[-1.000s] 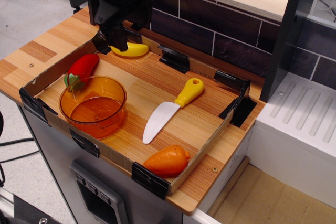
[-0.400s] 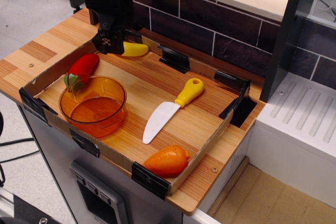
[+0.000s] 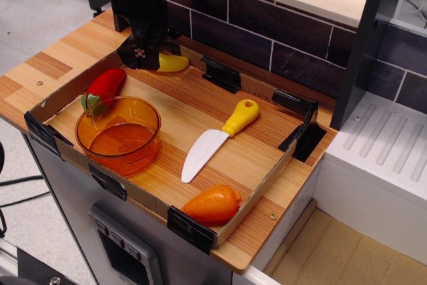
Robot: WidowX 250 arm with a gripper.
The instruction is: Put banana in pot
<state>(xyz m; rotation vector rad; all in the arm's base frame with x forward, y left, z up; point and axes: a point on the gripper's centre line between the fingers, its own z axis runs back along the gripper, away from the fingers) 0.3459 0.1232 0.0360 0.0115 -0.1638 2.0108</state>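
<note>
The banana (image 3: 175,63) lies at the back left of the cardboard tray, by the far wall. Only its right half shows; its left end is hidden behind my black gripper (image 3: 141,55). The gripper is low over that end, with its jaws apart on either side of the banana. I cannot see them pressing on it. The pot (image 3: 119,131), a translucent orange bowl, stands empty at the tray's front left, well in front of the gripper.
A red pepper (image 3: 105,87) lies just behind the pot. A white-bladed knife with a yellow handle (image 3: 217,139) lies in the tray's middle. An orange carrot (image 3: 213,205) sits at the front right corner. Low cardboard walls (image 3: 267,181) ring the tray, and a dark tiled wall stands behind.
The gripper has come down and shifted slightly left over the banana's left end, covering more of it. The banana and other objects have not moved.
</note>
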